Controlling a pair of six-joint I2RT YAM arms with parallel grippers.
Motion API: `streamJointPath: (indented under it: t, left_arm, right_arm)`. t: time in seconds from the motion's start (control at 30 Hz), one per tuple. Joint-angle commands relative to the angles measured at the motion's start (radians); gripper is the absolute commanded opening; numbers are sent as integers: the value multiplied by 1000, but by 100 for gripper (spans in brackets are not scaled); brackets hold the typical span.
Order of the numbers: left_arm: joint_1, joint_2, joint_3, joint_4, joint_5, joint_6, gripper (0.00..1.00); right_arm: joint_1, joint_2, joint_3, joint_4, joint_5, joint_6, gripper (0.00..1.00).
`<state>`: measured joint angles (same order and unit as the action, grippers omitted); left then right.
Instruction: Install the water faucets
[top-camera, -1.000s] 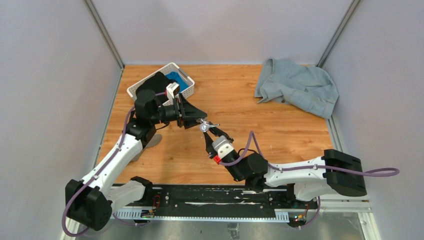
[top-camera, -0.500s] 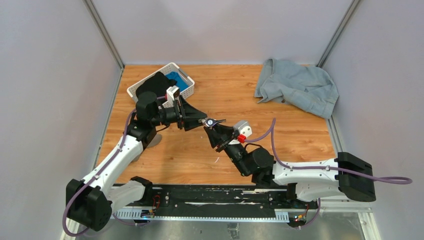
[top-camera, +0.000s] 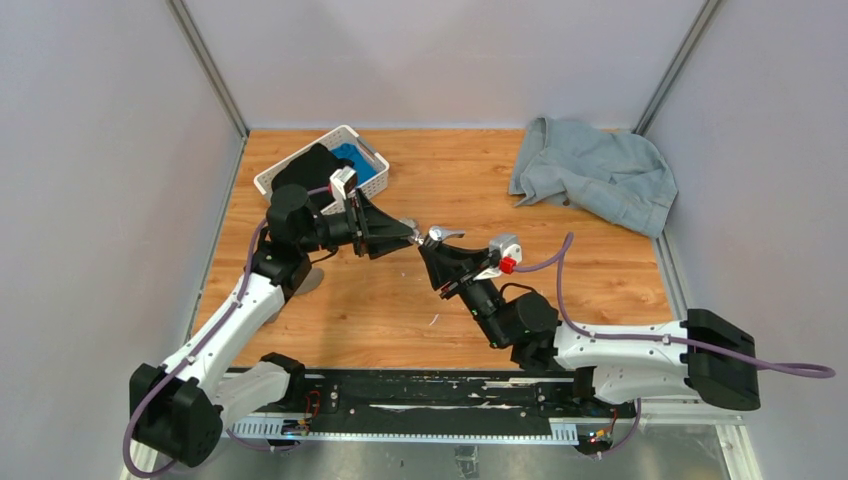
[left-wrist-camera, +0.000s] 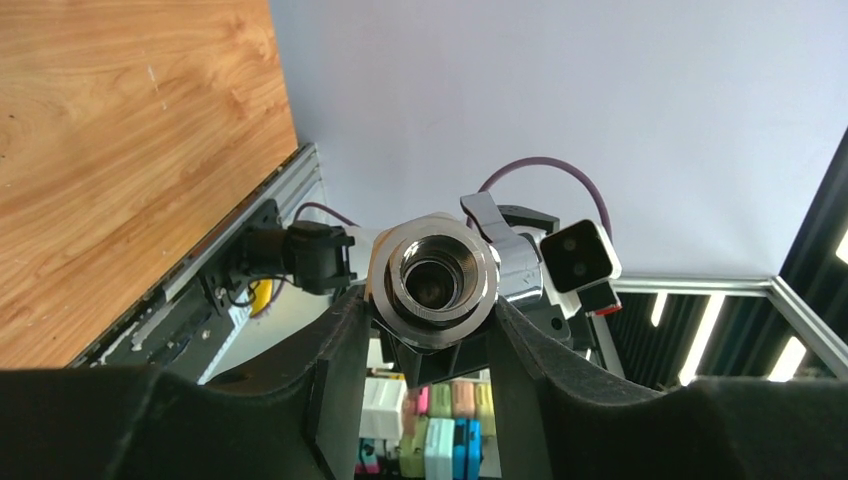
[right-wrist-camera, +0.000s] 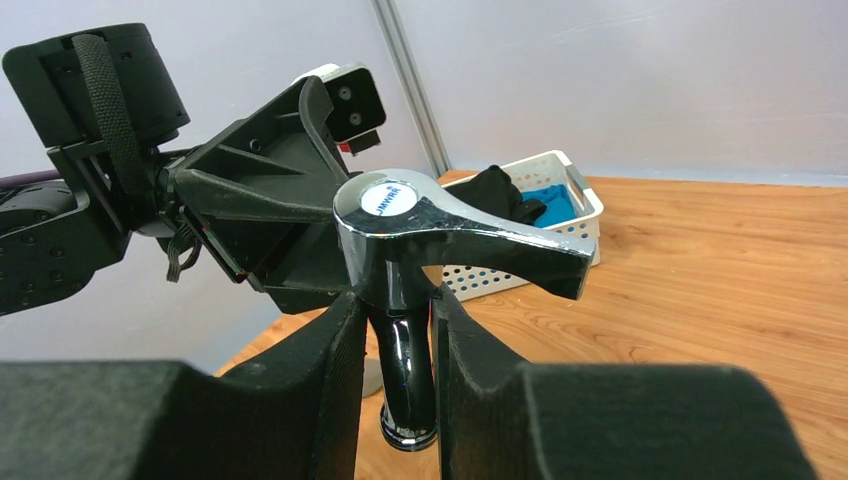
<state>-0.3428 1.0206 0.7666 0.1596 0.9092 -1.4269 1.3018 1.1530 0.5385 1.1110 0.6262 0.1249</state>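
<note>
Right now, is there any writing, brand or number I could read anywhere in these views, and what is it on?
Blue lettering on the white disc atop the tap in the right gripper: too blurred to read.
Nothing else shows text.

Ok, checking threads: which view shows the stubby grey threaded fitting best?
Left wrist: the stubby grey threaded metal fitting faces that camera end-on, bore open, held in the left gripper. Top external shows only a silver speck; the right wrist view doesn't show it.
</note>
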Motion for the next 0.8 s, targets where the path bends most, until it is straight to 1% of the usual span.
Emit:
streamJointPath:
  t: [0.0, 0.1, 0.17, 0.27, 0.4, 0.47, 0.57, 0.7, 0.77]
  left_arm:
    - [8, -25, 28, 94, 17, 17, 27]
    - [9, -21, 28, 93, 19, 20, 34]
    - [8, -17, 27, 92, 22, 20, 42]
    - [9, -16, 27, 84, 16, 24, 54]
    - [9, -18, 30, 74, 13, 31, 76]
    - [10, -17, 33, 69, 17, 35, 83]
    - [10, -18, 41, 40, 12, 55, 87]
    - [10, -22, 77, -79, -7, 133, 88]
    - [10, -29, 101, -164, -26, 190, 88]
  right_arm:
    - [-48, -43, -42, 1, 72, 30, 0]
    - [-61, -60, -54, -1, 61, 28, 0]
    - [-66, -69, -55, -3, 55, 21, 0]
    - [-76, -80, -55, -10, 56, 3, 0]
    - [-92, -96, -61, -20, 57, 4, 0]
    - [-97, -103, -62, -23, 56, -1, 0]
    - [-110, -115, -69, -24, 56, -13, 0]
    - [-155, -154, -101, -34, 82, -45, 0]
    - [-213, -199, -131, -93, 82, -39, 0]
